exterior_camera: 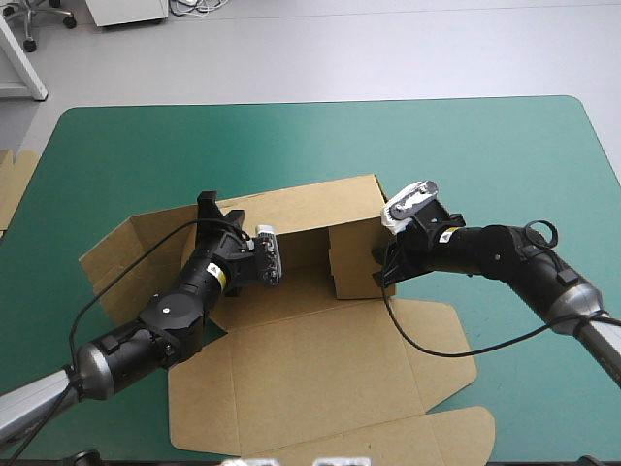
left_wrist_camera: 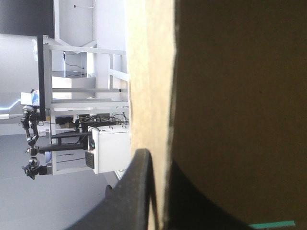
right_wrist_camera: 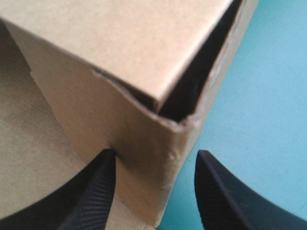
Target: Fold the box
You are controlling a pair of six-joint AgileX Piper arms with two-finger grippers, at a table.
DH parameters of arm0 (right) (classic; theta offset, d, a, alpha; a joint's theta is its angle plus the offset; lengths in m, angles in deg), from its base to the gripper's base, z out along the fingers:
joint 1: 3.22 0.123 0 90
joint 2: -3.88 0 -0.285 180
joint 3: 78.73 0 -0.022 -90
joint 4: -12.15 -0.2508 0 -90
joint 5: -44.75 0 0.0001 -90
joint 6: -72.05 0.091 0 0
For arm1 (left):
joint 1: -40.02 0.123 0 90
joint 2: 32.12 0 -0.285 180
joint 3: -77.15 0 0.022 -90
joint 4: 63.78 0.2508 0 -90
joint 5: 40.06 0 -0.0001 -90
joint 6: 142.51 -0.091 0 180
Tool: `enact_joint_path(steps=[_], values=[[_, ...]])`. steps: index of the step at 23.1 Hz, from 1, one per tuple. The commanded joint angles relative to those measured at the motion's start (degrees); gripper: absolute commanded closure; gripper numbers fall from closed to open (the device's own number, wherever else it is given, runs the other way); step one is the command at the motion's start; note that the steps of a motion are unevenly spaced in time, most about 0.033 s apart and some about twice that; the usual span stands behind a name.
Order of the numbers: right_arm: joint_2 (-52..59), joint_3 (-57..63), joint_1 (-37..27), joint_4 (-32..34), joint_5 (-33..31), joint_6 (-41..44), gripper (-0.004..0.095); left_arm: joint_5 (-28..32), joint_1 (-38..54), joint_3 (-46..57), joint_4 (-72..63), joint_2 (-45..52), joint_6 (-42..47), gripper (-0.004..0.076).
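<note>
The brown box (exterior_camera: 320, 374) lies mid-table with its back wall (exterior_camera: 310, 206) and right wall (exterior_camera: 354, 260) raised and its lid flat toward the front edge. My left gripper (exterior_camera: 215, 216) is at the left end of the raised back wall (exterior_camera: 136, 254). In the left wrist view the board's edge (left_wrist_camera: 148, 96) runs between the black fingers, so this gripper (left_wrist_camera: 160, 189) is shut on the box. My right gripper (exterior_camera: 381, 268) stands open at the right wall's front corner. That corner (right_wrist_camera: 163, 139) sits between its spread fingers (right_wrist_camera: 103, 191).
An edge of more brown board (exterior_camera: 12, 189) shows at the table's left edge. Bare teal-green cover (exterior_camera: 485, 165) lies to the right of the box and behind it, and also beside the right wall (right_wrist_camera: 259, 96).
</note>
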Motion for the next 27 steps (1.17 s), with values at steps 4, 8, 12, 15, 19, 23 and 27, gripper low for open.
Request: enact_joint_path(steps=[4,8,12,15,19,23,27], values=[[2.2,2.4,-0.2,-5.1,9.8,-4.3,0.0444,-2.5,-0.4,0.8,3.5,-2.1,12.5,0.0734],[2.2,3.5,1.8,-9.1,13.2,-7.4,0.0444,-2.8,-0.4,0.8,3.7,-2.1,13.4,0.0734],[2.2,3.6,5.0,-9.1,17.4,-8.0,0.0444,-3.2,-0.4,0.8,3.9,-2.1,13.5,0.0734],[2.2,4.5,6.8,-9.1,22.6,-8.0,0.0445,-3.6,-0.4,0.4,5.3,-2.1,15.5,0.0734],[2.2,8.4,6.8,-8.9,26.8,-8.0,0.0445,-3.9,-0.4,-1.4,6.0,-2.1,17.6,0.0734],[2.2,9.4,6.8,-8.9,30.1,-8.2,0.0446,-4.7,-0.4,-2.1,8.4,-2.1,17.6,0.0734],[1.6,9.4,6.8,-9.1,33.2,-8.2,0.0446,-5.5,-0.4,-2.1,9.4,-2.1,17.6,0.0734]])
